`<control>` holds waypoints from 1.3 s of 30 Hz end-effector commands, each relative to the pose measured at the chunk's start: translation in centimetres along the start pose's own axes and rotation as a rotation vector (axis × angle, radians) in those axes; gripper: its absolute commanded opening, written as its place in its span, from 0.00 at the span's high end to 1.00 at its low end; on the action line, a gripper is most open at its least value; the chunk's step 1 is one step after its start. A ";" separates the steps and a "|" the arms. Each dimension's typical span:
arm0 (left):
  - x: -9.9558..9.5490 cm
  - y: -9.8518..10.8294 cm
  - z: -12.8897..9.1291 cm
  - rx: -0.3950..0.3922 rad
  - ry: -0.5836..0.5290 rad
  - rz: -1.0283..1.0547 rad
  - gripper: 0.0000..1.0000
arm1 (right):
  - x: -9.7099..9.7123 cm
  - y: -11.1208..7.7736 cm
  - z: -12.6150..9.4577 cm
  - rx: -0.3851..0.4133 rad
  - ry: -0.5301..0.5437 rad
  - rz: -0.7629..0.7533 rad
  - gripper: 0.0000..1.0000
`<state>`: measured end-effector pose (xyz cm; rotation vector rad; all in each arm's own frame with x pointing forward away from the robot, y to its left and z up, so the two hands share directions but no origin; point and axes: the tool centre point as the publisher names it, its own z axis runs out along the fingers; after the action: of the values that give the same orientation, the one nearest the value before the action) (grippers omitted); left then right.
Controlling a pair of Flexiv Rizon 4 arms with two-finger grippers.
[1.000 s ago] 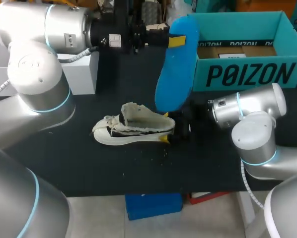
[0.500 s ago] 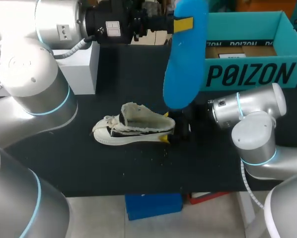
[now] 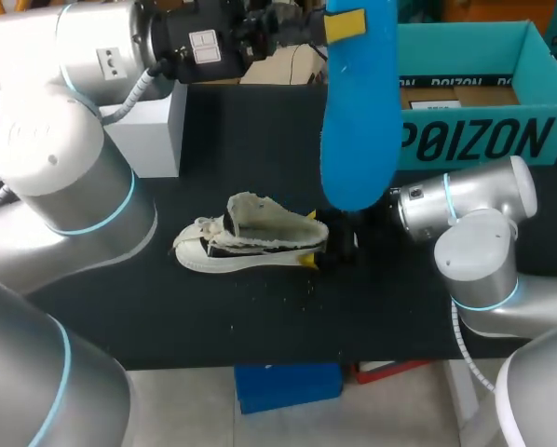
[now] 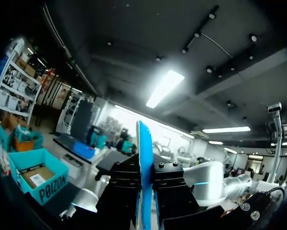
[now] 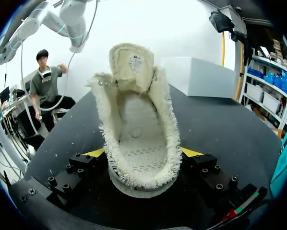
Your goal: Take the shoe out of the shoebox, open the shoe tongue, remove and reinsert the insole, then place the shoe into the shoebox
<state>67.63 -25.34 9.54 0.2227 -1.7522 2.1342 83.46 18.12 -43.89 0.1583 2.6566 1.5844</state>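
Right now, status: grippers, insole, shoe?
Left gripper shut on insole, high above table. Right gripper shut on shoe heel, shoe on table, tongue up. Nothing between insole and shoe.

Black table carries shoe, teal shoebox, white box.

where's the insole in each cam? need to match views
Head view: insole hangs upright from the left gripper, above the table, overlapping the shoebox's left end.
Left wrist view: insole edge-on between its own fingers.
Right wrist view: not in it; only the shoe.
Shared landmark: teal shoebox, in the head and left wrist views.
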 end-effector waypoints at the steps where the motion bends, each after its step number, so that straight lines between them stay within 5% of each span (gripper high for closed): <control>1: 0.3 0.7 -0.8 -0.022 -0.006 -0.008 1.00 | -0.2 -0.3 0.0 0.003 0.001 0.001 1.00; 8: 0.4 0.8 -1.1 -0.046 -0.014 0.002 1.00 | -0.2 -0.3 0.0 0.003 0.001 0.001 1.00; 9: 0.4 0.8 -1.1 -0.046 -0.014 0.002 1.00 | -0.2 -0.3 0.0 0.003 0.001 0.001 0.91; 11: 0.4 0.8 -1.1 -0.046 -0.014 0.002 1.00 | -0.4 0.1 -0.2 -0.003 -0.003 -0.001 0.51; 12: 0.4 0.8 -1.1 -0.046 -0.014 0.002 1.00 | -0.5 0.2 -0.4 -0.002 0.001 -0.007 0.00; 18: 0.4 0.8 -1.1 -0.046 -0.014 0.002 1.00 | -1.4 1.6 -2.7 0.089 0.087 -0.090 0.00; 30: 0.4 0.8 -1.1 -0.046 -0.014 0.002 1.00 | -3.3 4.0 -8.3 0.569 0.261 -0.222 0.00; 39: 0.4 0.8 -1.1 -0.046 -0.014 0.002 1.00 | -2.3 4.5 -9.4 0.761 0.282 -0.314 0.00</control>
<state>67.16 -24.34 8.72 0.2221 -1.8048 2.0965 85.18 11.71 -36.56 -0.4004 3.0357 0.9492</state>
